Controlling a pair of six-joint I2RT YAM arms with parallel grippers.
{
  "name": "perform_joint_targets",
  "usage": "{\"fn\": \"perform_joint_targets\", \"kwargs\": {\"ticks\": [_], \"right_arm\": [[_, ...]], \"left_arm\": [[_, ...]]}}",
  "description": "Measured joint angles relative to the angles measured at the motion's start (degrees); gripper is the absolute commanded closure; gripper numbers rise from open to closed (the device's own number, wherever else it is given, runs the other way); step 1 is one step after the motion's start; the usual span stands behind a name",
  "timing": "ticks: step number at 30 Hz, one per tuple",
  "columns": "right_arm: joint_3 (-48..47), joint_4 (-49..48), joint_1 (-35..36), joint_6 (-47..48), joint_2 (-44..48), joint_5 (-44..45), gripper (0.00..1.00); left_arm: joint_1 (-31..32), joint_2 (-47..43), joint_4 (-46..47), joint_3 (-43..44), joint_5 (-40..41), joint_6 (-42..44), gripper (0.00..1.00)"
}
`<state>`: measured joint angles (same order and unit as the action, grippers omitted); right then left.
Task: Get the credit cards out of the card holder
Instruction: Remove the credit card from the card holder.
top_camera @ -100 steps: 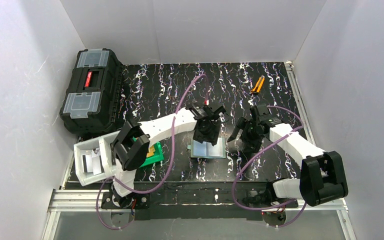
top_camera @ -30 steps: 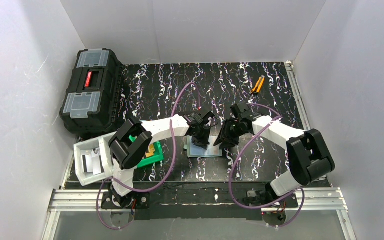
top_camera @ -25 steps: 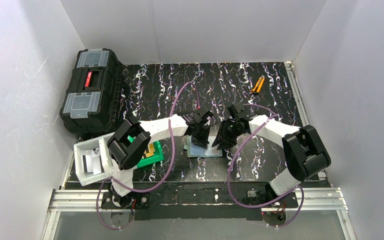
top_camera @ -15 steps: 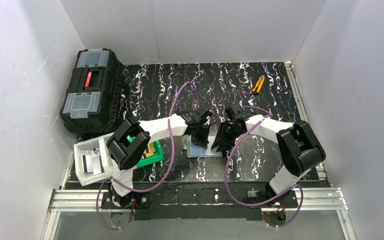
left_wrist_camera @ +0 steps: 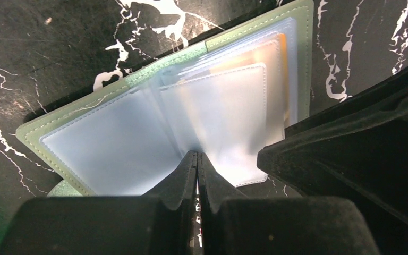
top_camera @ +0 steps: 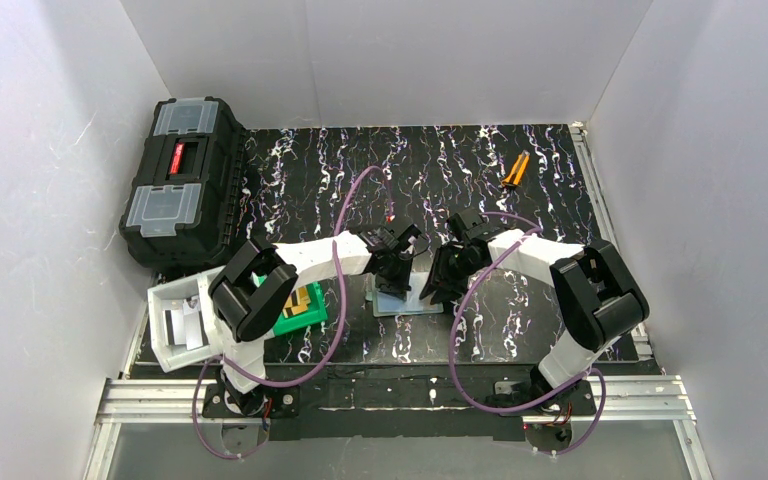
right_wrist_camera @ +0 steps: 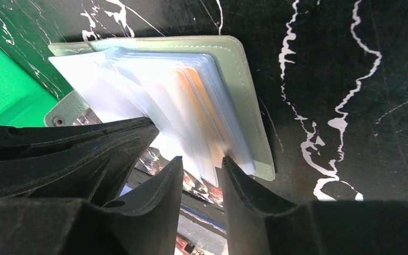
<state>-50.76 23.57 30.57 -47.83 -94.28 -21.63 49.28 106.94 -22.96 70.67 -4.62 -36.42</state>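
The card holder [top_camera: 410,306] lies open on the black table, grey-green outside with clear glossy sleeves fanned inside. Orange-tan credit cards [right_wrist_camera: 190,87] show through the sleeves on its right half, their edge [left_wrist_camera: 282,59] also visible in the left wrist view. My left gripper [left_wrist_camera: 197,155] is shut, its tips pressed down on the sleeves at the fold of the card holder [left_wrist_camera: 111,138]. My right gripper [right_wrist_camera: 202,162] is open, its jaws straddling the free corner of the sleeves at the card holder's [right_wrist_camera: 245,79] right edge. From above, the left gripper [top_camera: 398,282] and right gripper [top_camera: 433,290] stand close together over it.
A bright green bin [top_camera: 301,306] sits just left of the holder, its corner [right_wrist_camera: 2,87] showing in the right wrist view. A white bin [top_camera: 181,326] is at the near left and a black toolbox [top_camera: 182,180] at the far left. An orange-handled tool [top_camera: 515,170] lies far right.
The right arm has swung left and brought its open gripper onto the holder's right edge. The left gripper has shifted slightly left on the holder and has closed.
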Motion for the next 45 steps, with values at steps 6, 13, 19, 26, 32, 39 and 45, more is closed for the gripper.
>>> {"fn": "perform_joint_targets", "kwargs": {"ticks": [6, 13, 19, 26, 32, 39, 45], "right_arm": [[-0.48, 0.31, 0.61, 0.02, -0.04, 0.57, 0.6], [-2.38, 0.81, 1.42, 0.11, -0.04, 1.42, 0.6], [-2.84, 1.07, 1.79, 0.13, -0.11, 1.53, 0.6], [-3.82, 1.6, 1.81, 0.22, -1.29, 1.55, 0.75], [-3.91, 1.66, 1.81, 0.24, -1.84, 1.53, 0.89], [-4.83, 2.21, 1.81, 0.24, -1.84, 1.55, 0.82], [-6.25, 2.45, 1.97, 0.7, -1.77, 1.38, 0.66]], "left_arm": [[-0.07, -0.11, 0.26, -0.87, 0.79, -0.02, 1.0], [-0.63, -0.76, 1.86, -2.43, 0.35, -0.26, 1.0], [-1.09, -1.03, 2.71, -3.13, -0.48, -0.52, 1.0], [-1.22, -1.51, 3.17, -3.58, -0.74, -0.63, 1.0], [-1.53, -2.47, 2.29, -3.56, -0.76, -0.39, 1.0], [-1.77, -5.25, -0.68, -2.58, -0.28, -0.15, 0.91], [-2.01, -7.19, -5.75, -1.03, 3.54, -0.24, 0.91]]}}
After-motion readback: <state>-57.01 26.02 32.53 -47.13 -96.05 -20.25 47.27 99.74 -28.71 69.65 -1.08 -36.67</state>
